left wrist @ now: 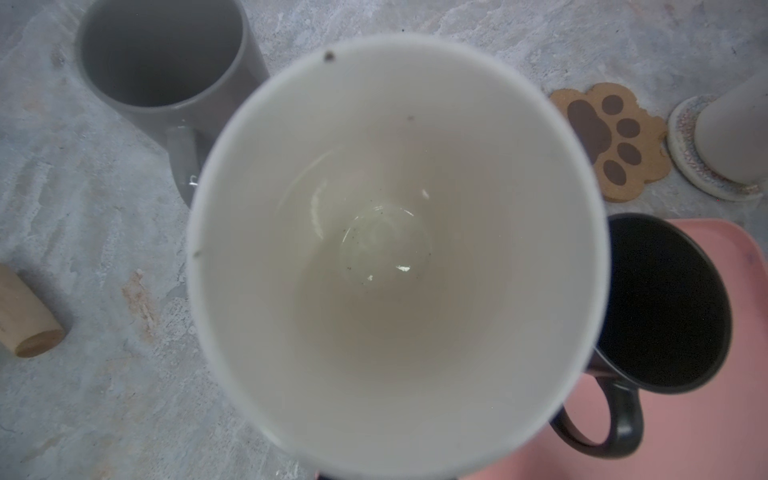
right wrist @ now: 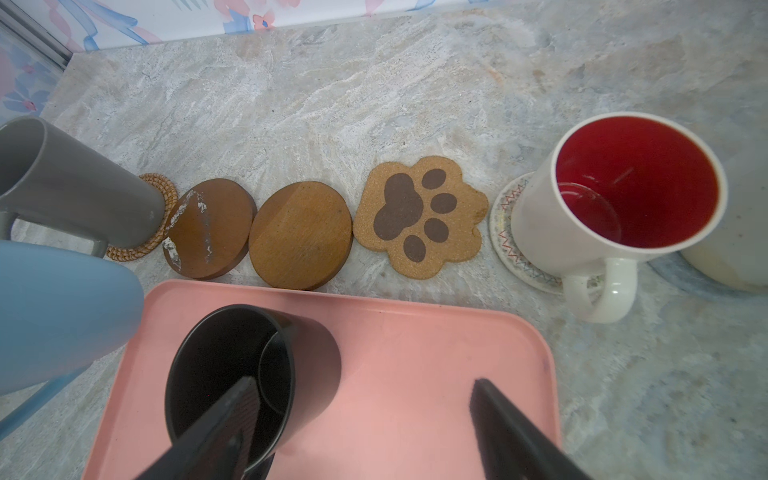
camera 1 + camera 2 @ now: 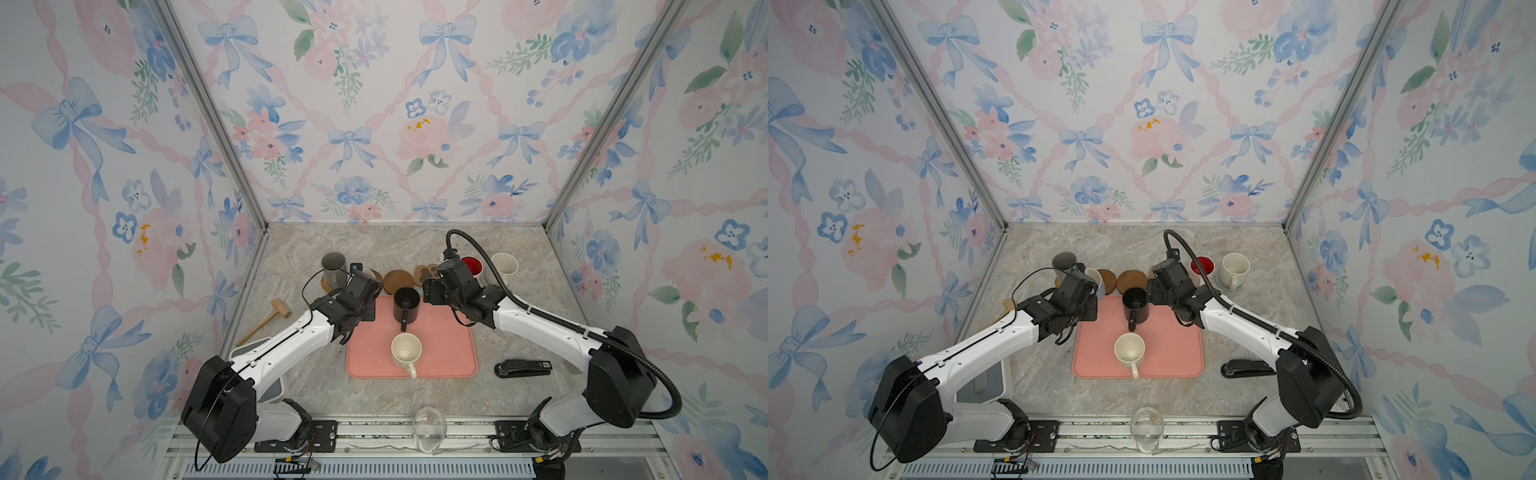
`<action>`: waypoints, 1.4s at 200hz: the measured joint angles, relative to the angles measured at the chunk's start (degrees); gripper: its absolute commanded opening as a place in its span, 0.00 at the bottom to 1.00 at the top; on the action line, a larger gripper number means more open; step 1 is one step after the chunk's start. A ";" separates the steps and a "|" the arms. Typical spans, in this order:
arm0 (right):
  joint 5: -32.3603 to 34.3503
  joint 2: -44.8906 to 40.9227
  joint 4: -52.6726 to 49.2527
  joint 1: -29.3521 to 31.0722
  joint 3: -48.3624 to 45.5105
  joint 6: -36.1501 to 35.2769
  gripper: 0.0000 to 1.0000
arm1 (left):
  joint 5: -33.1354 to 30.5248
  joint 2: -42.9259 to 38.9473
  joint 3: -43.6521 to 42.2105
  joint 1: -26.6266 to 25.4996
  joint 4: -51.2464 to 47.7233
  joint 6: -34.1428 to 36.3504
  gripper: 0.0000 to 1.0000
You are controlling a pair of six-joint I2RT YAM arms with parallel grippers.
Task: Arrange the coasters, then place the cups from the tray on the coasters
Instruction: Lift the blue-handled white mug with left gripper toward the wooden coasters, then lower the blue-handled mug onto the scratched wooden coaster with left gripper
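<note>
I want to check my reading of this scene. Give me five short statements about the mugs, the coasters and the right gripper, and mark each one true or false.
1. Two mugs stand on the tray. True: the black mug and a cream mug.
2. The paw-print coaster carries a mug. False: the paw-print coaster is bare.
3. The grey mug stands on the rattan coaster. True.
4. The red-inside mug is on the tray. False: it stands on the white woven coaster, off the tray.
5. The right gripper is shut on the black mug. False: its jaws stand open.
</note>
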 measured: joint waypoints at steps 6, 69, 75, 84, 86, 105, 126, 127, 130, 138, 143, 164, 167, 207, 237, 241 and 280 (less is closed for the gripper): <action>-0.02 0.00 -0.07 0.00 0.00 -0.02 0.83 | 0.42 0.87 0.44 0.46 0.31 0.46 0.00; 0.59 0.00 -0.94 0.00 0.09 -0.61 0.83 | 4.98 9.25 5.40 5.11 4.00 4.09 0.00; 0.63 0.00 -0.94 0.00 0.09 -0.61 0.83 | 5.49 9.77 5.57 5.55 4.59 4.35 0.00; 0.81 -0.07 -0.96 0.00 0.09 -0.63 0.83 | 6.19 10.40 5.77 6.14 5.42 4.72 0.00; 0.83 -0.07 -0.96 0.00 0.09 -0.63 0.83 | 6.36 10.60 5.79 6.23 5.64 4.72 0.00; 1.05 -0.33 -1.03 -0.07 0.09 -0.63 0.83 | 7.52 12.09 6.01 7.13 7.19 5.07 0.00; 1.18 -0.66 -1.11 -0.07 0.09 -0.63 0.83 | 8.55 13.86 6.60 7.78 8.00 5.53 0.00; 1.20 -0.68 -1.11 -0.07 0.09 -0.61 0.83 | 8.61 13.99 6.64 7.82 8.07 5.57 0.00; 1.25 -0.68 -1.11 -0.07 0.09 -0.63 0.83 | 8.68 14.21 6.71 7.91 8.17 5.70 0.00; 1.27 -0.68 -1.11 -0.11 0.09 -0.63 0.83 | 9.03 14.93 7.02 8.04 8.35 5.95 0.00; 1.27 -0.68 -1.14 -0.11 0.09 -0.63 0.83 | 9.09 15.37 7.19 8.13 8.44 6.01 0.00; 1.27 -0.68 -1.14 -0.11 0.09 -0.63 0.83 | 9.42 16.65 7.67 8.37 8.63 6.38 0.00; 1.27 -0.68 -1.14 -0.11 0.09 -0.66 0.83 | 9.42 16.79 7.69 8.41 8.66 6.38 0.00; 1.27 -0.68 -1.14 -0.22 0.09 -0.83 0.83 | 9.38 17.66 8.44 8.74 8.61 7.41 0.00; 1.25 -0.68 -1.16 -0.39 0.09 -0.85 0.83 | 9.38 18.51 10.14 8.90 8.61 8.11 0.00; 1.25 -0.68 -1.16 -0.44 0.09 -0.85 0.83 | 9.38 18.75 10.47 8.90 8.61 8.26 0.00; 1.25 -0.68 -1.18 -0.44 0.09 -0.85 0.83 | 9.01 20.65 12.55 9.09 8.35 9.20 0.00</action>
